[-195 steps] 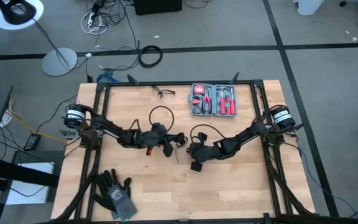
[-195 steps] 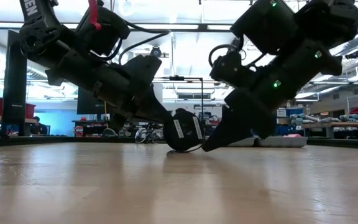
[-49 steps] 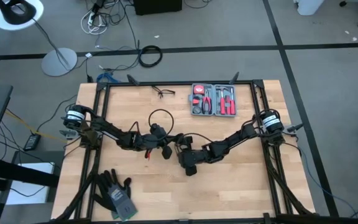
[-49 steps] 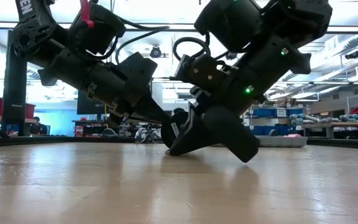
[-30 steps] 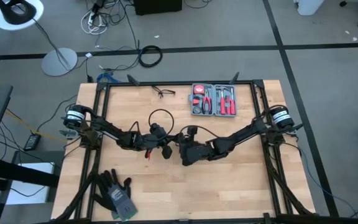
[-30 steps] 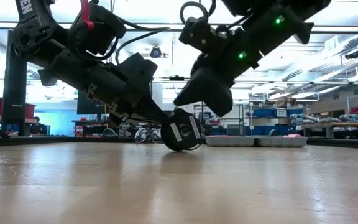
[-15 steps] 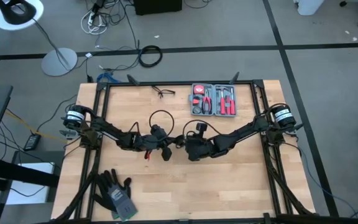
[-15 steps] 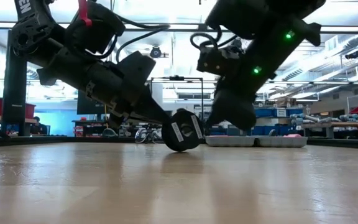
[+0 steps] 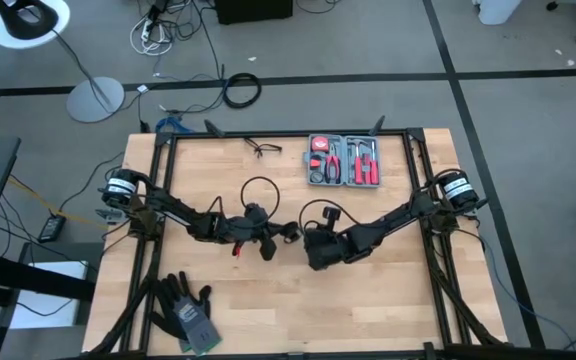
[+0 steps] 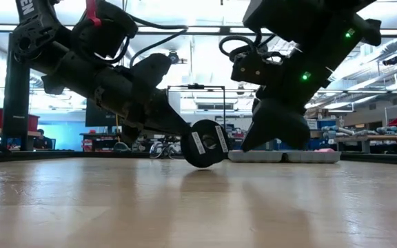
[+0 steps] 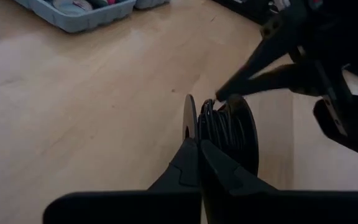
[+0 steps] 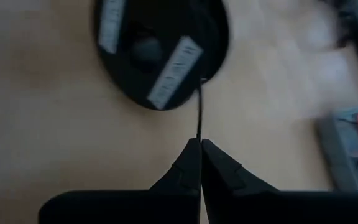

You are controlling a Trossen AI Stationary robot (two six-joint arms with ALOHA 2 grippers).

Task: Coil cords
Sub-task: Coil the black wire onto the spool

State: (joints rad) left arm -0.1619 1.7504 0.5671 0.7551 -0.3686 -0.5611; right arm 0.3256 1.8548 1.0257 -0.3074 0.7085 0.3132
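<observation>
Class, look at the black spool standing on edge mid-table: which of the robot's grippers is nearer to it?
Left. The left gripper grips the spool's flange. The right gripper sits just off the spool's side, pinching the thin cord leading to it.

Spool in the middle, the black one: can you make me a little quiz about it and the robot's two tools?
1. True or false: the spool lies flat on the table.
2. What does the right tool pinch? A) a glove B) the thin cord C) pliers
3. Fill in: the spool's rim is gripped by the ___ tool.

Key: 1 false, it stands on its edge. 2 B, the cord runs from the spool to that shut tool. 3 left: the left tool is shut on the rim.
</observation>
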